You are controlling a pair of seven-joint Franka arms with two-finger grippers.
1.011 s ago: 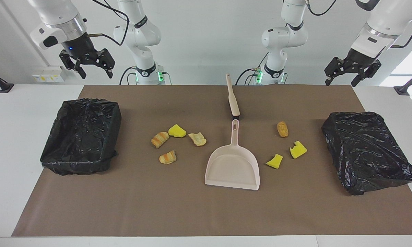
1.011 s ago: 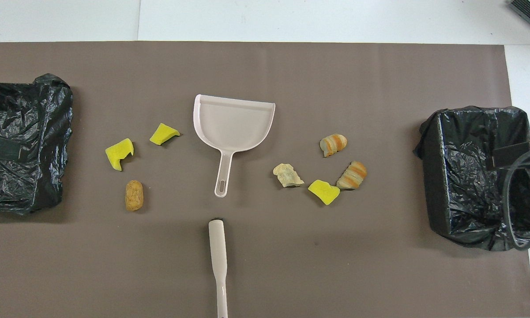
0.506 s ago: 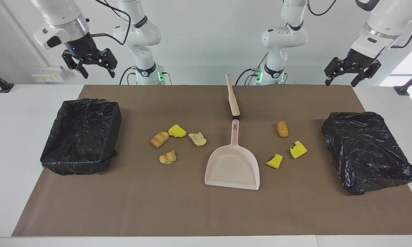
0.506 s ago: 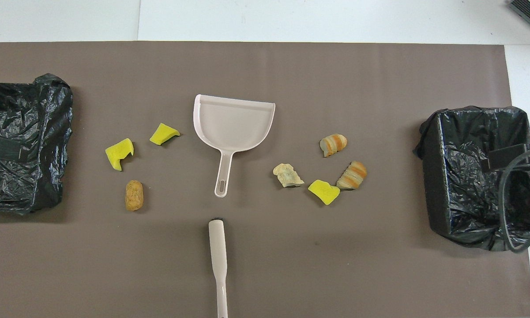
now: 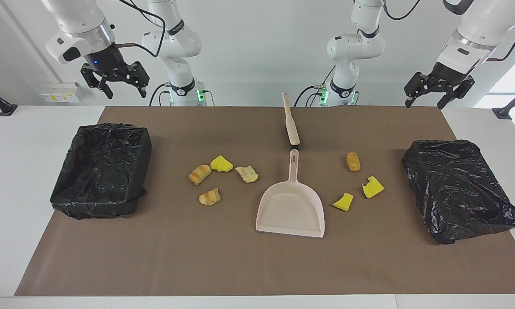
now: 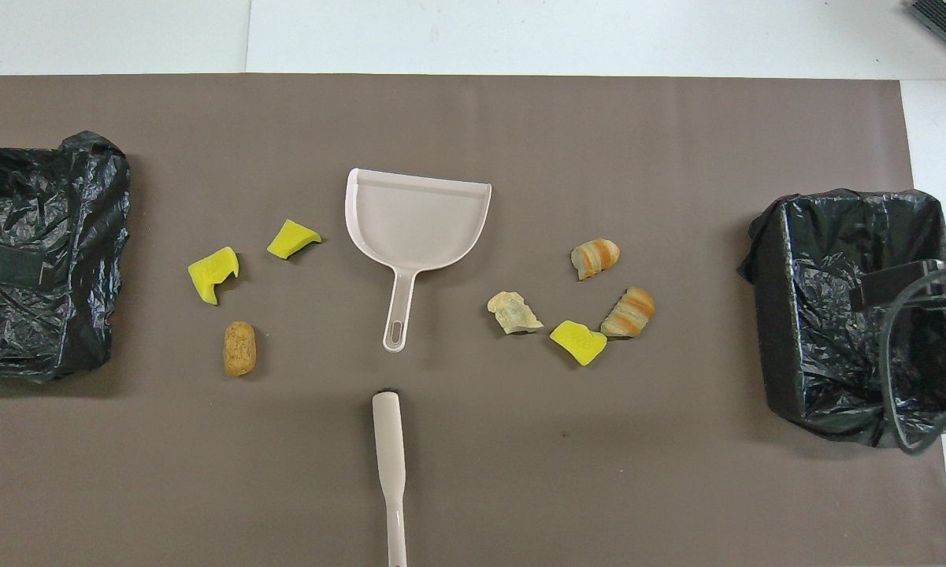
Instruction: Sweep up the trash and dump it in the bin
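Since a second ago only the right gripper [image 5: 115, 81] has shifted, sliding level a little toward the middle of the table; the left gripper [image 5: 434, 90] has barely stirred, and nothing on the table has moved. Both grippers have their fingers apart and empty, the right one up above the table edge by the open black-lined rectangular bin [image 5: 103, 169], the left one up above the edge by the second black-bagged bin [image 5: 459, 189].

The trash is seven small scraps on the mat. Four lie between the beige plastic dustpan [image 5: 290, 210] and the open bin: two striped croissant-shaped pieces [image 5: 200, 174], a yellow sponge chunk [image 5: 221, 164] and a pale flaky piece [image 5: 247, 174]. Three lie between the dustpan and the bagged bin: a fried orange nugget [image 5: 353, 161] and two more yellow sponge chunks [image 5: 372, 187].

These scraps look light and soft, likely to roll or skid when pushed, so sweeping suits them better than pinching. The beige black-bristled brush [image 5: 290, 122] lies handle toward the robots, just nearer to them than the dustpan; its slim stiff handle is the place to grip, as is the dustpan's slotted handle.

The brown paper mat [image 5: 240, 266] covers a white table [image 5: 8, 206]; the room has plain white walls
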